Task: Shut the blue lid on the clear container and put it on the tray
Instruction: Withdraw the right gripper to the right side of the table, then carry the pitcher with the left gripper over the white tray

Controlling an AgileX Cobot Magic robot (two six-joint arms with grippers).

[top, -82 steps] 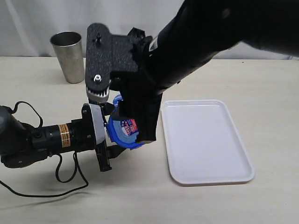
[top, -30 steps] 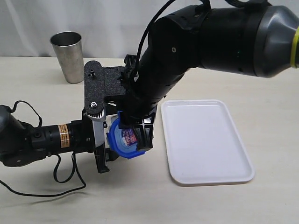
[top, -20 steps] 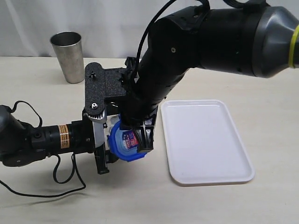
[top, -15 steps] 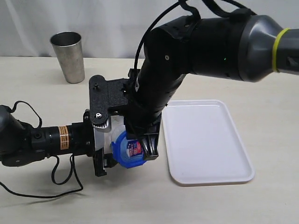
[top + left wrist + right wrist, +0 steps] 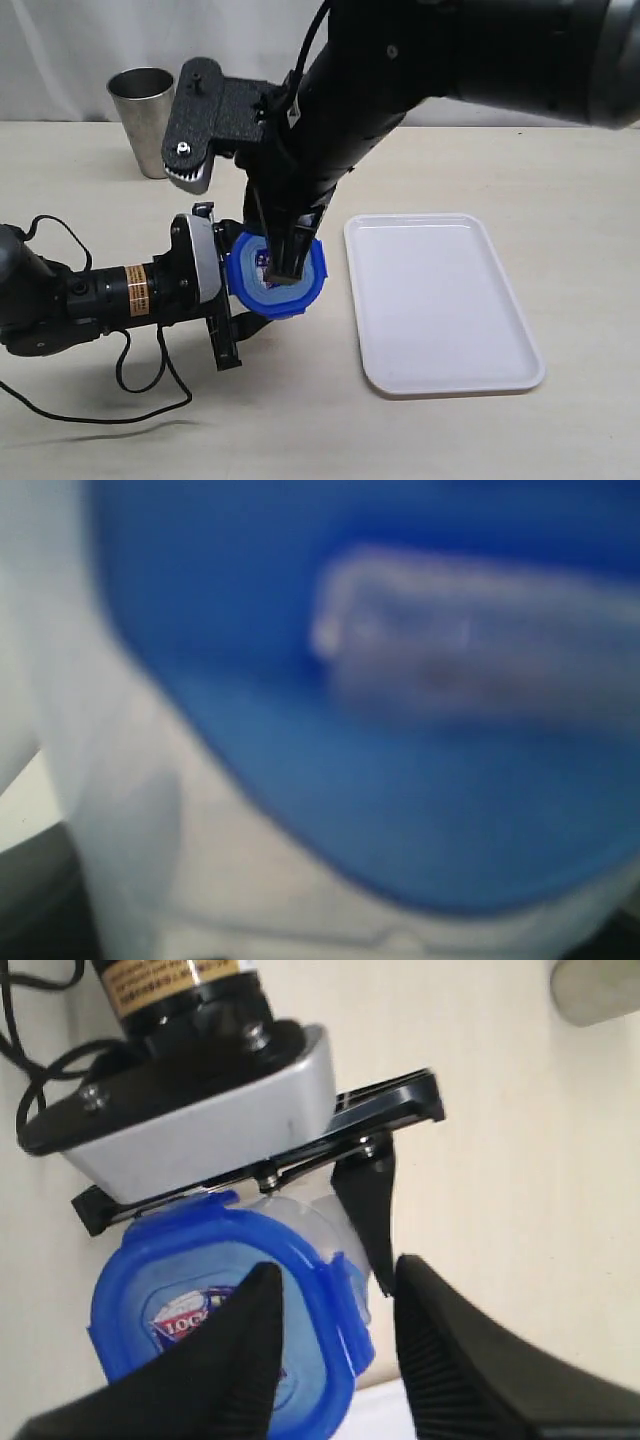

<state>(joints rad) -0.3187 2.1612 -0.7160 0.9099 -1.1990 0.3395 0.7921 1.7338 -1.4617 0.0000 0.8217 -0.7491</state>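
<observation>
In the upper left of the exterior view a steel cup stands upright on the beige table, well apart from everything else. Below it, along the lower left, the left arm lies level and points toward the centre of the frame. The left gripper at its end is clamped on the clear container, holding it on its side with the mouth turned toward the exterior camera. In the right wrist view one black jaw lies against the container's wall. The left wrist view is filled by a blurred blue and white shape, too soft to read. The blue lid sits over the container's mouth, just left of centre, with its translucent middle and red-blue sticker facing outward. Whether its flaps are snapped down I cannot tell. The right arm comes down from the upper right, and the right gripper hangs over the lid with its jaws apart. One of its fingers lies across the lid's face and the other beside the rim, so the rim sits between them without a visible pinch. Right of centre the white tray lies flat on the table, just beside the lid but not touching it
</observation>
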